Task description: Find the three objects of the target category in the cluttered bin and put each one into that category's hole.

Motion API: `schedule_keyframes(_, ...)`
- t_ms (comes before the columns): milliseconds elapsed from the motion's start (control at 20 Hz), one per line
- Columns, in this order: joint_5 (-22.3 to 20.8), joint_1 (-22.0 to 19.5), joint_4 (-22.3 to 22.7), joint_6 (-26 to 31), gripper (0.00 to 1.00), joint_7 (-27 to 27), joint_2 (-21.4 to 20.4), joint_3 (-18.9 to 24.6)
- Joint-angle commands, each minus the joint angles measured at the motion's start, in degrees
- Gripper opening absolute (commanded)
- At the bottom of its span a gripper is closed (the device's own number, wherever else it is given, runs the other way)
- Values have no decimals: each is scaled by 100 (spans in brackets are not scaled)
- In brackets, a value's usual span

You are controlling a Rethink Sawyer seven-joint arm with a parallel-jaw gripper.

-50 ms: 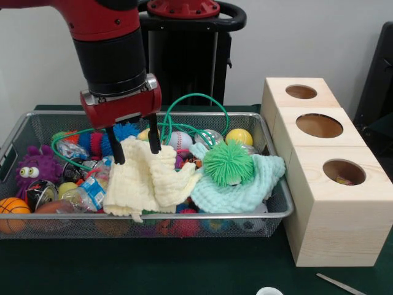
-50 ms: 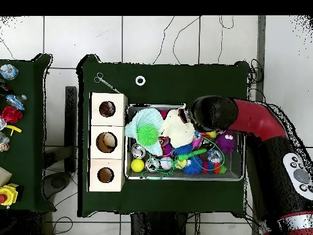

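The gripper [image 1: 135, 147] hangs over the wire bin [image 1: 279, 212], and its two black jaws stand apart above the pale yellow cloth [image 1: 150, 181]. The tips hover clear of the cloth, and the jaws look spread rather than pinched, so they read as open above it.

Beside the jaws, on the side toward the wooden box [image 1: 334, 196], lies a mint green cloth [image 1: 245, 187] with a spiky green ball [image 1: 228, 163] resting on it. Behind the jaws sit a baseball [image 1: 180, 140] and a yellow ball [image 1: 239, 136], and a green cord [image 1: 196, 98] loops above them. On the other side of the jaws are a purple fuzzy toy with big eyes [image 1: 37, 169] and an orange ball [image 1: 12, 212] in the bin's corner.

The wooden box stands on the green bench [image 1: 184, 267], touching the bin's end, with three round holes in its top. From overhead, the arm [image 2: 257, 122] covers the gripper.
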Motion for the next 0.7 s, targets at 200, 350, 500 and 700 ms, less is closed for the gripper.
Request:
schedule_keyframes(200, -257, -74, -209, 718, 100, -1279, 142, 565)
schedule_keyframes(350, -275, -4, -218, 751, 100, -1198, 158, 557)
schedule_keyframes(500, -330, 29, -190, 714, 100, -1036, 199, 474)
schedule_keyframes(700, -471, 133, 10, 766, 100, -680, 194, 174)
